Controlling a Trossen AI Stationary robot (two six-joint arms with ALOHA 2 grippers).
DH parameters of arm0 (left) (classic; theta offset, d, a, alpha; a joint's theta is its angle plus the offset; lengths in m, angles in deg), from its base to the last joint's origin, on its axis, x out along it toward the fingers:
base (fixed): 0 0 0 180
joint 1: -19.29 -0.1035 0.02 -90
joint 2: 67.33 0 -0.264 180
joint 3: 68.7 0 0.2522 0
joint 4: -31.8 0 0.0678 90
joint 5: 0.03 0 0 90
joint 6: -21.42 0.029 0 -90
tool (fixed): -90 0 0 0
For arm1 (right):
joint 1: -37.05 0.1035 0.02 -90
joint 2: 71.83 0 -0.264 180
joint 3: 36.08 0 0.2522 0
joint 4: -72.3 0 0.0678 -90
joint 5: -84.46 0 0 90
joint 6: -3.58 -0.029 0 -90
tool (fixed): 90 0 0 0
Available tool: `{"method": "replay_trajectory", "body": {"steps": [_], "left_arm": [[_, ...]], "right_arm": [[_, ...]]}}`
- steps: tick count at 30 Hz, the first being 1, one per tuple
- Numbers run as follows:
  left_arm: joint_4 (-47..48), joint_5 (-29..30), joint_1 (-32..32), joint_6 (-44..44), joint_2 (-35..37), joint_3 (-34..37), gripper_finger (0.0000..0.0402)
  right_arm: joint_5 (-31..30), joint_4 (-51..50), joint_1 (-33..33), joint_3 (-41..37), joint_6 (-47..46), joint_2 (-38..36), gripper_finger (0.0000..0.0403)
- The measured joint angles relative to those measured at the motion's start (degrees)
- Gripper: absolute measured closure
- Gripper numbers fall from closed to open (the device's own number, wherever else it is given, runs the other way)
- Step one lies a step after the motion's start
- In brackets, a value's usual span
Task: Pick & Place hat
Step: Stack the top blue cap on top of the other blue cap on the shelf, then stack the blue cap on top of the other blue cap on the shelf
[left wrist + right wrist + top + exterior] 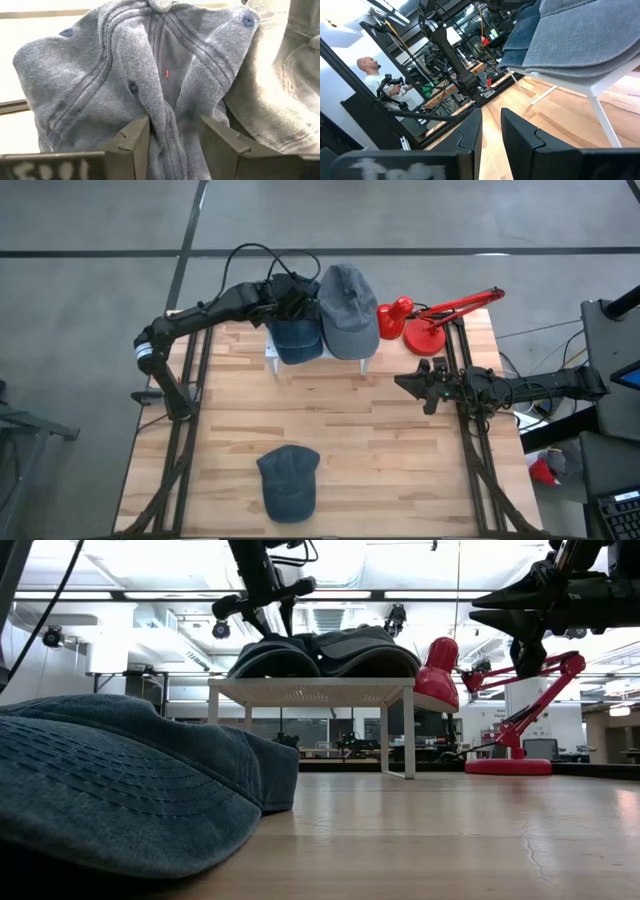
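Blue hat (295, 338) lies on the white stand (322, 360), its brim pointing toward the near table edge, long axis running front to back. The left gripper (174, 142) straddles a fold of its crown, fingers (132, 140) parted around the cloth. Beside it, touching, sits a grey hat (347, 310). The right gripper (415, 385) waits at the table's right side, fingers slightly apart.

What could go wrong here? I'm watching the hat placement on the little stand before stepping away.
1. A fold of the dark blue denim cap lies between the left gripper fingers; withdrawing could drag it off the small white stand.
2. It crowds the grey denim cap and could nudge it.
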Motion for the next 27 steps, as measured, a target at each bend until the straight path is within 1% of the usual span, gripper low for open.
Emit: {"method": "replay_trajectory", "body": {"steps": [5, 12, 18, 27], "left_arm": [[0.5, -0.5, 0.0, 0.0, 0.2, -0.2, 0.0215], [1.8, -2.6, 0.0, 0.2, 0.6, -0.2, 0.0190], [1.7, -3.8, 0.1, 0.3, 2.2, -0.2, 0.0180], [1.7, -3.9, 1.1, 1.4, 4.8, -0.2, 0.0179]], "right_arm": [[0.0, 0.0, 0.0, 0.0, 0.0, 0.0, 0.0335], [0.0, 0.0, 0.0, 0.0, 0.0, 0.0, 0.0335], [0.0, 0.0, 0.0, 0.0, 0.0, 0.0, 0.0335], [0.0, 0.0, 0.0, 0.0, 0.0, 0.0, 0.0335]]}}
